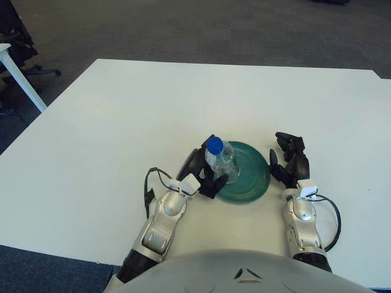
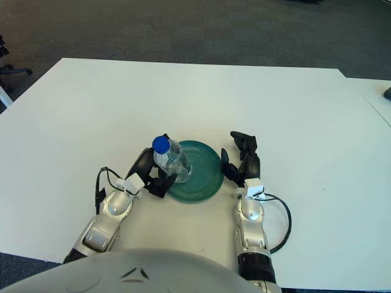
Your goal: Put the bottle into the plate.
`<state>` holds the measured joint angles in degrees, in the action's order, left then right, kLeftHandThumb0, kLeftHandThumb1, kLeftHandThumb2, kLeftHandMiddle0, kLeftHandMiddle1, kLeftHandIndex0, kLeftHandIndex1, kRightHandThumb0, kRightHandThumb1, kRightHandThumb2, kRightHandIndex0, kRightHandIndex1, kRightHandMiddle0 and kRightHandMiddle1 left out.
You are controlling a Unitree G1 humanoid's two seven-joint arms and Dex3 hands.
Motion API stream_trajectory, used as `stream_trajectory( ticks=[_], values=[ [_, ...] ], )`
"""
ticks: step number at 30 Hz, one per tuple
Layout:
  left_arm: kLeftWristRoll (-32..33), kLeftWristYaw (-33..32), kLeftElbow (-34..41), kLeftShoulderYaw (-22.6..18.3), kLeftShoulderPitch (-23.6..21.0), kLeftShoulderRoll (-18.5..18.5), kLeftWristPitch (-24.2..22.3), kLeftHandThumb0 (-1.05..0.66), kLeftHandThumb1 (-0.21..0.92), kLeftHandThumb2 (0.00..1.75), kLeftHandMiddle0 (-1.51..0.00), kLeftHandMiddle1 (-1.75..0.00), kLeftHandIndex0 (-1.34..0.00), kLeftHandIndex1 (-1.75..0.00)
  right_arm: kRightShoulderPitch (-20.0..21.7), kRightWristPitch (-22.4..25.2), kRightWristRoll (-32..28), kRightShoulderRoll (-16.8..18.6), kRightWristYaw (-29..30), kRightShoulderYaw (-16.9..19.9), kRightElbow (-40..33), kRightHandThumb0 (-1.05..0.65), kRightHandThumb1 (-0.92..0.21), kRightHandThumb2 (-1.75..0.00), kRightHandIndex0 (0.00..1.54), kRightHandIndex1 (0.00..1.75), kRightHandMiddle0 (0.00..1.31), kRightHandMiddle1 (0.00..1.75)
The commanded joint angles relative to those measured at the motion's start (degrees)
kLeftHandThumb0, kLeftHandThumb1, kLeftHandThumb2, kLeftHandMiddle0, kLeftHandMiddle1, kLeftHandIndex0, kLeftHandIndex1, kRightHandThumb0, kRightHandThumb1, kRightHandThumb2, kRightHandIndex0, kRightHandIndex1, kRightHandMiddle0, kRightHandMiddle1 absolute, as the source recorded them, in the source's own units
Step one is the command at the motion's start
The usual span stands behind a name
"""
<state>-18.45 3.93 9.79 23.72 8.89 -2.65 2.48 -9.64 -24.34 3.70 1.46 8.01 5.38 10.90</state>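
A clear plastic bottle (image 1: pixel 220 161) with a blue cap (image 1: pixel 214 144) stands upright over the left part of the green plate (image 1: pixel 250 177). My left hand (image 1: pixel 203 173) is shut on the bottle, its black fingers wrapped around the lower body at the plate's left rim. The same grasp shows in the right eye view, with the bottle (image 2: pixel 173 160) over the plate (image 2: pixel 204 177). Whether the bottle's base touches the plate is hidden by the fingers. My right hand (image 1: pixel 292 161) sits just right of the plate, fingers relaxed and holding nothing.
The white table (image 1: pixel 122 110) stretches wide behind and to both sides. A black cable (image 1: pixel 149 183) loops off my left wrist, another (image 1: pixel 333 223) off my right wrist. Dark carpet (image 1: pixel 201 27) lies beyond the far edge, and a white table leg (image 1: pixel 21 82) stands far left.
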Motion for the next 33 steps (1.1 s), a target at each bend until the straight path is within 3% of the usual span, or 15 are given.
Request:
stream_trajectory(
  ticks=[1,13,33],
  values=[
    [0.05,2.07,0.92,-0.56,-1.30,-1.38,-2.20,-0.48,0.27,1.37,-1.22,-1.75,-0.64,-1.75,-1.15,1.91,0.22,0.09,0.33,-0.02,3.13,-0.44,-0.77,-0.72,0.37,0.59,0.04,1.13],
    [-0.18,6.76,0.02,-1.18,-4.67,-4.10,-8.99,-0.47,0.31,1.31,-1.25,-1.75,-0.61,-1.75,-1.94,2.50,-0.72,1.33,-0.30,-1.10,1.13,-0.43,-0.77,-0.72,0.34,0.59,0.03,1.15],
    [1.64,6.11,-6.36,-2.35,-6.75,-2.73,-10.18,-0.46,0.33,1.29,-1.24,-1.75,-0.59,-1.75,-3.19,3.66,0.10,2.82,1.06,-2.00,-1.86,-0.44,-0.75,-0.75,0.29,0.63,0.08,1.20]
  ],
)
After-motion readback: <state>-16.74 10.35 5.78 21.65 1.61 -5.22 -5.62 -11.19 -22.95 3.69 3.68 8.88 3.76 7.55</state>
